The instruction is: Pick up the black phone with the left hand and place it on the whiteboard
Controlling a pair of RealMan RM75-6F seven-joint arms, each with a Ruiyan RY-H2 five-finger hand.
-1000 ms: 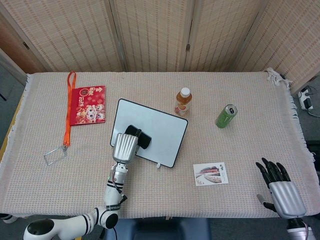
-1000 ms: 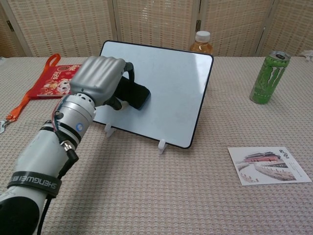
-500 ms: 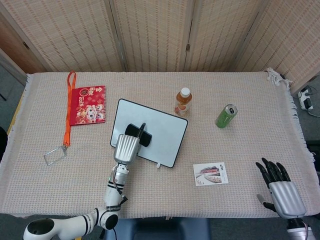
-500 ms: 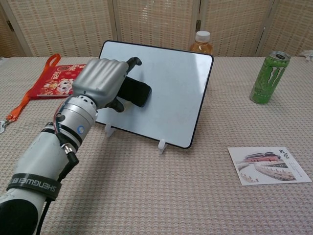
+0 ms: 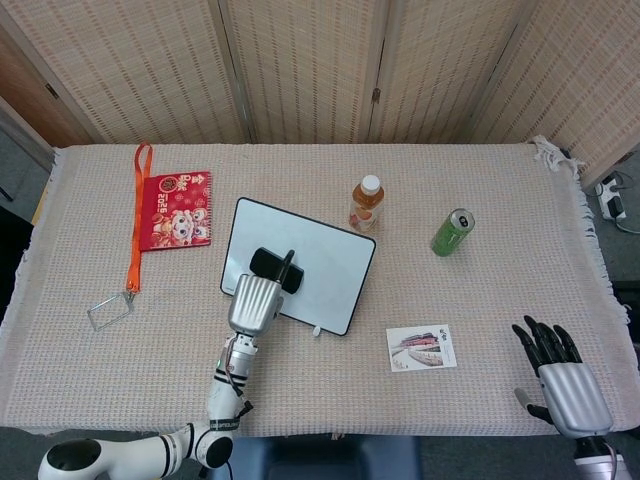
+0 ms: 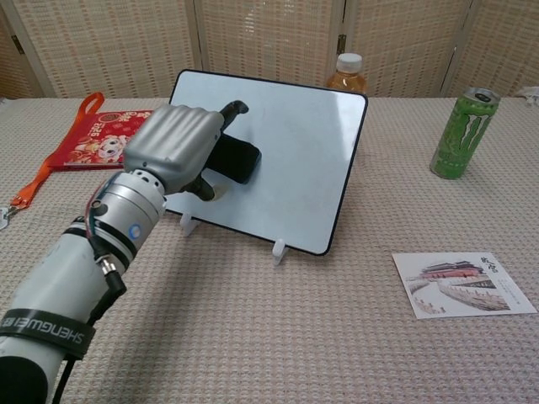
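Woven screens stand behind a table (image 5: 480,320) covered in beige cloth, and everything I work with lies on that cloth.

My left hand (image 5: 252,302) hangs over the near left part of the whiteboard (image 5: 325,270). My fingers (image 6: 232,108) are loosened and stretched forward, one dark tip raised above the board's white face; they are not wrapped around anything. The black phone (image 5: 275,269) lies flat on the whiteboard, on its left half, just ahead of my knuckles. In the chest view the phone (image 6: 236,160) peeks out to the right of my left hand (image 6: 173,145), and whether a fingertip touches it I cannot tell, since my hand hides its near end.

The whiteboard sits tilted on small white feet, its dark rim facing me. Beyond its far right corner stands a bottle (image 5: 366,204) with a white cap and amber drink. Well to the right of the whiteboard stands a green can (image 5: 452,232). Near the board's right front corner lies a postcard (image 5: 421,348). To the board's left lies a red notebook (image 5: 174,209) with an orange lanyard (image 5: 135,218) running toward me.

My right hand (image 5: 562,377) hovers far right of the whiteboard at the table's near edge, holding nothing, dark fingers spread forward.
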